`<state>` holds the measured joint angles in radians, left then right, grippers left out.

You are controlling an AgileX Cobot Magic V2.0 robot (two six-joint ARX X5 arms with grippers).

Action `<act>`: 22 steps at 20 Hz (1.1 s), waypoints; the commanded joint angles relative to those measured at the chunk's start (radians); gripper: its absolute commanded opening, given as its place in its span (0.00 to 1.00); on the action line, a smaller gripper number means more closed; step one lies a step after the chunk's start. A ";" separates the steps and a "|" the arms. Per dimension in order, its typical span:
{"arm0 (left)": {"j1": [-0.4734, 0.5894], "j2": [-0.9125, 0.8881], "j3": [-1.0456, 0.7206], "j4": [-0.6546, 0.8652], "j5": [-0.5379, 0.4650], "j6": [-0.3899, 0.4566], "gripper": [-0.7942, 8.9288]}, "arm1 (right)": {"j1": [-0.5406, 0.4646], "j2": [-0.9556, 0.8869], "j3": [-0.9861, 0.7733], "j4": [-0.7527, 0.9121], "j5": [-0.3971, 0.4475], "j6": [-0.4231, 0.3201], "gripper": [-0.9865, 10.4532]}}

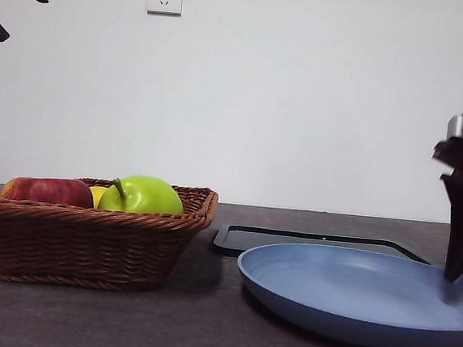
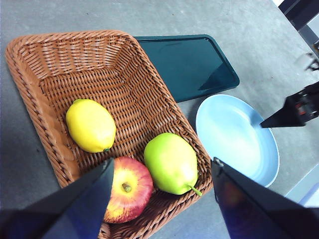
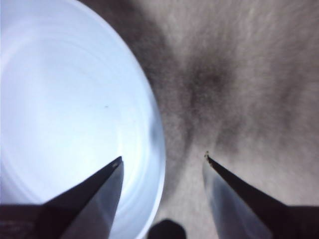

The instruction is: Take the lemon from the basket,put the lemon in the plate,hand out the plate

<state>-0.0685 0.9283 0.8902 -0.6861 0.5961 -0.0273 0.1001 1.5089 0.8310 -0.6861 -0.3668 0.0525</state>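
Observation:
The lemon (image 2: pixel 89 124) lies in the brown wicker basket (image 2: pixel 40 99), apart from a green apple (image 2: pixel 171 163) and a red apple (image 2: pixel 128 189). From the front only a sliver of the lemon (image 1: pixel 97 195) shows between the two apples. My left gripper (image 2: pixel 163 160) hangs open high above the basket, holding nothing; its black tips show at the top left corner (image 1: pixel 26 17). The light blue plate (image 1: pixel 351 293) sits right of the basket. My right gripper (image 3: pixel 163 157) is open and straddles the plate's rim (image 3: pixel 158 149), one jaw over the inside, one outside.
A flat black tray (image 1: pixel 314 244) lies behind the plate, next to the basket (image 1: pixel 79 241). The green apple (image 1: pixel 142 194) and red apple (image 1: pixel 47 191) rise above the basket rim. A grey table surface (image 3: pixel 249 74) extends beyond the plate's outer edge.

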 commanded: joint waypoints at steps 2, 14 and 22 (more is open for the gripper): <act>-0.004 0.005 0.016 0.011 0.007 -0.006 0.43 | 0.007 0.042 0.013 0.024 -0.001 0.010 0.21; -0.060 0.017 0.021 0.004 -0.042 -0.060 0.43 | 0.005 -0.115 0.015 -0.005 -0.054 0.022 0.09; -0.243 0.290 0.214 -0.050 -0.417 -0.076 0.43 | 0.005 -0.451 0.015 -0.098 -0.051 0.021 0.09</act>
<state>-0.3065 1.2022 1.0958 -0.7376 0.1829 -0.0990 0.1043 1.0512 0.8322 -0.7918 -0.4110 0.0673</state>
